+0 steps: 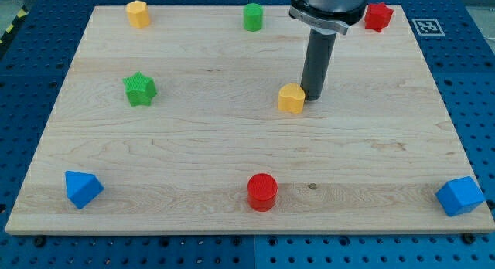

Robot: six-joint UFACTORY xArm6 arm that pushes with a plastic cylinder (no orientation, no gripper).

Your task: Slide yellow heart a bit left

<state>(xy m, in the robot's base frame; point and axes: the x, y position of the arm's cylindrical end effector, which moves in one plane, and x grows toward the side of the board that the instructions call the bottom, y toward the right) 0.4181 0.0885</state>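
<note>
The yellow heart (291, 98) lies near the middle of the wooden board (193, 145), a little right of centre. My tip (313, 96) stands right against the heart's right side, touching or nearly touching it. The dark rod rises from there to the view's top.
A yellow hexagon block (138, 14) sits at the top left, a green cylinder (253, 16) at top centre, a red star (378, 16) at top right. A green star (140, 89) is at the left. A blue block (82, 188), a red cylinder (262, 192) and a blue cube (460, 196) lie along the bottom.
</note>
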